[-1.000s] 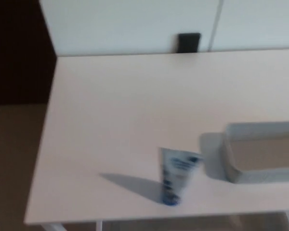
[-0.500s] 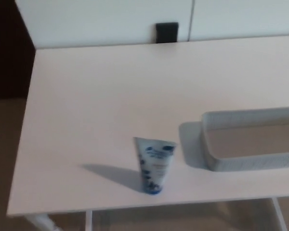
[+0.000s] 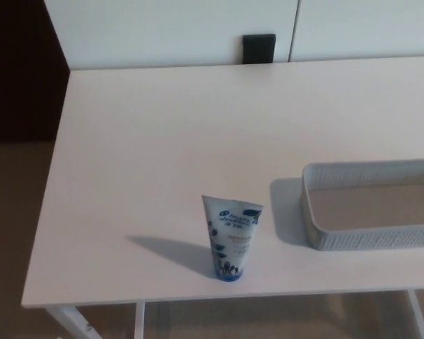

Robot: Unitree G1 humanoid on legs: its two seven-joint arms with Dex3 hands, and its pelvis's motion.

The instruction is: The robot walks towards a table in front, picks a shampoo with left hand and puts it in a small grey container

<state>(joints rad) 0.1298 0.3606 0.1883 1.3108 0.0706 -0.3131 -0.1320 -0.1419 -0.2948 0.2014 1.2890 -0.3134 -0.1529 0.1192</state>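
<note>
The pale tabletop (image 3: 162, 127) fills most of the head view. The small grey container (image 3: 371, 239), a shallow empty tray, lies along the front edge at the right and runs out of the picture. The shampoo (image 3: 230, 239) stands just left of it, apart from its wall, close to the front edge. It is upright on its cap, so its long axis is vertical. Neither robot hand is in view, so I cannot tell how their fingers are set. The left robot hand would likely enter from the tube's open left side, then carry it rightwards
</note>
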